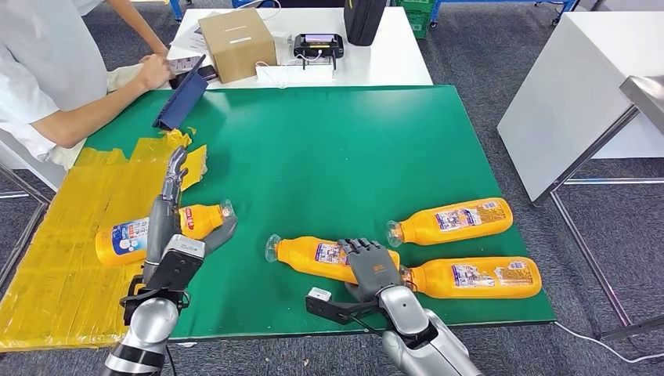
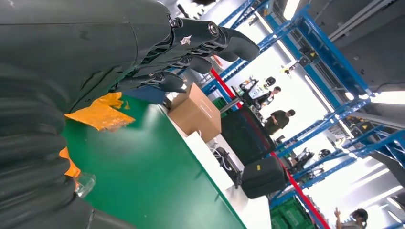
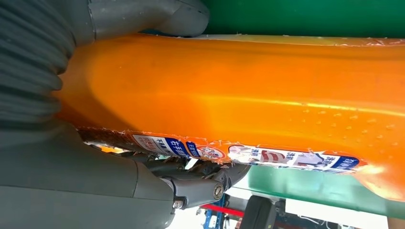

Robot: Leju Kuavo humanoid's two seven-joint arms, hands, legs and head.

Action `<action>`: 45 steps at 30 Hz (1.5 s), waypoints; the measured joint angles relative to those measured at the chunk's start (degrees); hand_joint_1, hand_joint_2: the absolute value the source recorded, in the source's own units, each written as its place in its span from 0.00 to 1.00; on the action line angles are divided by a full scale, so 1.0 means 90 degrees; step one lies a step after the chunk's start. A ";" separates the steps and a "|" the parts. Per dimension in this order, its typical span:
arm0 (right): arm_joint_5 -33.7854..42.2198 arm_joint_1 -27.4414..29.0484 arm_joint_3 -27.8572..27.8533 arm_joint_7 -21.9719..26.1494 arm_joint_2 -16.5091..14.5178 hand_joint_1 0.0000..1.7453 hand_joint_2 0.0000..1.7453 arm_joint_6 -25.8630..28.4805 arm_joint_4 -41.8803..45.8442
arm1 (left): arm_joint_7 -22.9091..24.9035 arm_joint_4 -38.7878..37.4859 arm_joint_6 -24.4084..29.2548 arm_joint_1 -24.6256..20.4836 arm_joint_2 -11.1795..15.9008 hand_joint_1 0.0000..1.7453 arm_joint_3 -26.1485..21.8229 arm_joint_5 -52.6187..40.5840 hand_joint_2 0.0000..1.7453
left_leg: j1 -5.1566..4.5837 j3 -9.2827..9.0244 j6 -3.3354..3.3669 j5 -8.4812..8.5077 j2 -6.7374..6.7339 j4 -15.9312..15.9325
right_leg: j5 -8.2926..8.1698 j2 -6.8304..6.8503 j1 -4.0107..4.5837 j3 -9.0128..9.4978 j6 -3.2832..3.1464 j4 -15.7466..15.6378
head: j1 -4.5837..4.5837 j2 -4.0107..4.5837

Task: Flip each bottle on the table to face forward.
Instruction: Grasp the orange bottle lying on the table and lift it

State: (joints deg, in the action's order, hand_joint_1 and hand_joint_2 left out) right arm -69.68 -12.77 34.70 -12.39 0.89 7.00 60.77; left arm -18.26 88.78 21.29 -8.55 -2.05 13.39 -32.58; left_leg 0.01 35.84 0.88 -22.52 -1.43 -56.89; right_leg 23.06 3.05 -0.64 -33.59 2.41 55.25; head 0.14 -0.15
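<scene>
Several orange bottles lie on their sides on the green mat (image 1: 329,149). My right hand (image 1: 369,265) grips the middle bottle (image 1: 309,255) near its base; up close, the orange bottle (image 3: 248,90) sits between the thumb (image 3: 148,14) and the fingers (image 3: 191,186). My left hand (image 1: 166,215) lies over the left bottle (image 1: 125,236) with its fingers straight and spread, holding nothing. That bottle's clear cap (image 2: 85,183) shows beside the left hand (image 2: 119,43). Two more bottles (image 1: 454,221) (image 1: 479,278) lie at the right, caps pointing left.
Yellow tape (image 1: 70,251) covers the table's left end. A person (image 1: 47,70) leans on the far left corner beside a blue folder (image 1: 182,98). A cardboard box (image 1: 239,43), a small device (image 1: 317,47) and a black bag (image 1: 364,19) stand behind the mat. A white table (image 1: 579,94) is at the right.
</scene>
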 joint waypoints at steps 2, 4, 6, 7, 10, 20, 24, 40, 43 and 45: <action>0.0156 0.0014 -0.0045 0.0117 -0.0011 1.00 1.00 0.0179 0.0008 | -0.0005 0.0014 0.0010 0.0019 -0.0002 0.00 0.0027 0.0010 1.00 | 0.0000 -0.0002 0.0000 0.0000 0.0000 0.0000 | 0.0000 0.0000 0.0000 0.0003 0.0000 0.0000 | 0.0001 0.0000; 0.0391 0.0114 -0.0146 0.0292 -0.0049 1.00 1.00 0.0573 0.0122 | -0.0005 0.0080 -0.0003 0.0086 -0.0003 0.00 0.0043 0.0025 1.00 | 0.0000 -0.0002 0.0000 0.0000 0.0002 0.0000 | 0.0000 0.0002 0.0000 0.0004 0.0000 0.0000 | 0.0001 0.0000; 0.0683 0.0327 -0.0316 0.0510 -0.0106 1.00 1.00 0.1043 0.0403 | 0.0013 0.0191 -0.0097 0.0183 -0.0002 0.00 0.0072 0.0037 1.00 | 0.0000 0.0008 0.0000 0.0001 0.0004 0.0000 | 0.0000 0.0003 0.0000 0.0000 0.0001 0.0001 | 0.0002 0.0000; 0.0825 0.0453 -0.0414 0.0636 -0.0139 1.00 1.00 0.1268 0.0609 | 0.0035 0.0248 -0.0188 0.0231 0.0000 0.00 0.0100 0.0042 1.00 | -0.0001 0.0016 0.0000 0.0001 0.0004 0.0000 | -0.0001 0.0002 0.0000 -0.0006 0.0002 0.0001 | 0.0001 0.0000; 0.1217 0.0769 -0.0657 0.1070 -0.0253 1.00 1.00 0.1869 0.1315 | 0.0126 0.0357 -0.0551 0.0346 0.0015 0.00 0.0229 0.0045 1.00 | -0.0002 0.0029 0.0000 0.0001 0.0002 0.0000 | -0.0002 0.0000 0.0000 -0.0023 0.0003 0.0001 | -0.0001 0.0000; 0.2768 0.1340 -0.1674 0.2969 -0.0691 1.00 1.00 0.3625 0.2939 | 0.0146 0.0322 -0.1828 0.0457 0.0186 0.00 0.0846 0.0787 1.00 | -0.0002 0.0046 -0.0002 -0.0004 0.0002 0.0000 | 0.0003 0.0001 0.0000 -0.0041 0.0002 0.0001 | 0.0001 0.0000; 0.3125 0.1414 -0.1888 0.3225 -0.0886 1.00 1.00 0.3518 0.2990 | 0.0186 0.0237 -0.1945 0.0410 0.0214 0.00 0.0994 0.1021 1.00 | -0.0002 0.0046 -0.0002 -0.0004 0.0002 0.0000 | 0.0002 0.0000 0.0001 -0.0039 0.0002 0.0001 | 0.0000 0.0000; 0.3734 0.0807 -0.1071 0.3540 -0.1376 1.00 1.00 0.2742 0.1407 | 0.0159 -0.0056 -0.2596 -0.0053 0.0228 0.00 0.1189 0.2240 1.00 | 0.0001 0.0049 -0.0003 0.0001 -0.0001 0.0001 | 0.0002 0.0000 0.0002 -0.0041 0.0001 0.0003 | 0.0000 0.0000; 0.3739 0.0682 -0.0909 0.3557 -0.1385 1.00 1.00 0.2718 0.1058 | 0.0161 -0.0076 -0.2630 -0.0087 0.0231 0.00 0.1223 0.2353 1.00 | 0.0000 0.0050 -0.0003 0.0000 -0.0002 0.0001 | 0.0002 -0.0001 0.0002 -0.0041 0.0001 0.0003 | 0.0001 0.0000; 0.3649 0.0595 -0.0728 0.3578 -0.1403 1.00 1.00 0.2722 0.0801 | 0.0163 -0.0078 -0.2650 -0.0104 0.0235 0.00 0.1242 0.2466 1.00 | 0.0000 0.0050 -0.0003 0.0000 -0.0002 0.0001 | 0.0002 -0.0001 0.0001 -0.0042 0.0001 0.0003 | 0.0001 0.0000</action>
State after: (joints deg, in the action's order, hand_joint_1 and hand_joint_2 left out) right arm -36.85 -7.41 28.14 19.81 -11.74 31.50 67.97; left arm -16.79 88.08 -2.56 -9.49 0.07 24.57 -10.39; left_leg 0.00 36.30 0.85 -22.51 -1.45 -56.88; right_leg 23.08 3.04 -0.63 -33.97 2.42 55.27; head 0.15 -0.15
